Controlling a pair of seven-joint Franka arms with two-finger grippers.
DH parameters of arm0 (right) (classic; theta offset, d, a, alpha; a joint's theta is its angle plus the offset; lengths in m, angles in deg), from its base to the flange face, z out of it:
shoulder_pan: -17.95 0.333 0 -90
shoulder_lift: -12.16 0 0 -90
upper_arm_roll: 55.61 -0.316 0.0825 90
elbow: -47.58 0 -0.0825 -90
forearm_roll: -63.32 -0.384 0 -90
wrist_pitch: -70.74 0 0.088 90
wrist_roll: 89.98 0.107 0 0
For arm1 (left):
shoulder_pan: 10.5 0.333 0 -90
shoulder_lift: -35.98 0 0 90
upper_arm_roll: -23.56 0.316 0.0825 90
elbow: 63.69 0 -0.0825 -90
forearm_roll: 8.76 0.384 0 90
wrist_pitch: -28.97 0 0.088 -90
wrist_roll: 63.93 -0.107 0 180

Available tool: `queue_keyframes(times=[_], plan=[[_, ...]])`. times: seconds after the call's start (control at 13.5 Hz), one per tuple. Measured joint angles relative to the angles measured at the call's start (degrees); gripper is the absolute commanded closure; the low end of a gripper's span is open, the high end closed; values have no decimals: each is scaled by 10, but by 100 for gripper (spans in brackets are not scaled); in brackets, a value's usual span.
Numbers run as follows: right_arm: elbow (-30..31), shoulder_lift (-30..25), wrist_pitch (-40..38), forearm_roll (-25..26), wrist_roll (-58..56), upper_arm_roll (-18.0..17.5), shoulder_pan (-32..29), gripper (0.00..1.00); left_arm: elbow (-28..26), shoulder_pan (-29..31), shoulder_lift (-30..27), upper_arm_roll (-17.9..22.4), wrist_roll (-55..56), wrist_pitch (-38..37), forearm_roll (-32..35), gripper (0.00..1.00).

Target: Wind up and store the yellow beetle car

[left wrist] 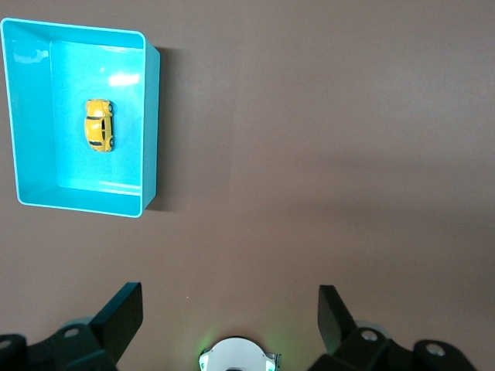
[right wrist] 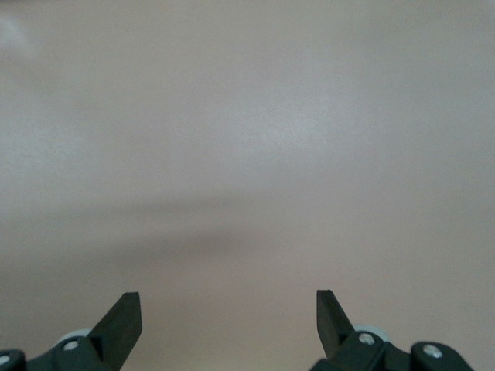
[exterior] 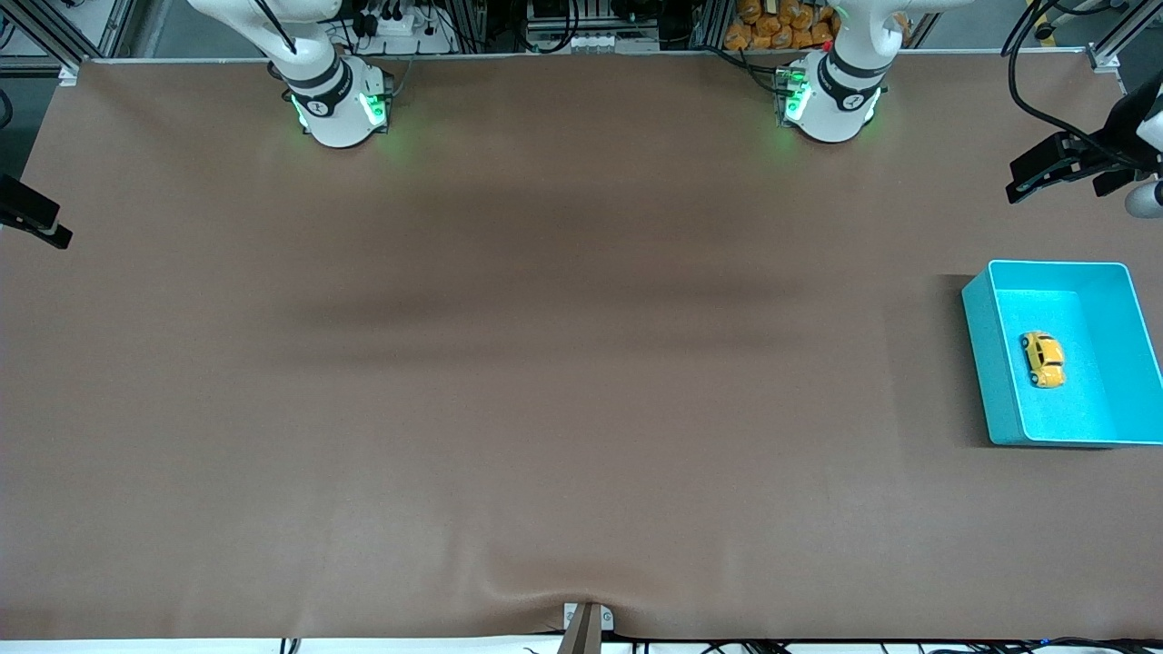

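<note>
In the front view the yellow beetle car (exterior: 1043,359), a tiny rounded yellow-orange toy with dark windows and black wheels, lies on the floor of the turquoise bin (exterior: 981,363) at the left arm's end of the brown table (exterior: 545,409); no writing on it can be read. In the left wrist view the left gripper (left wrist: 230,313) hangs high over bare table near the bin with its jaws wide apart and nothing between them, the car's wheels down. In the right wrist view the right gripper (right wrist: 229,313) is likewise spread wide and empty over plain brown surface.
</note>
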Motion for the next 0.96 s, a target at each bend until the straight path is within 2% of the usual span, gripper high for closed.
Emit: queue_keyframes(times=[0.37, 0.96], plan=[[0, 0, 0, 0, 0, 1, 0, 0, 3, 0, -5, 5, -61, 0, 0, 0], [-1, 0, 0, 0, 0, 1, 0, 0, 4, 0, -15, 7, -63, -3, 0, 0]])
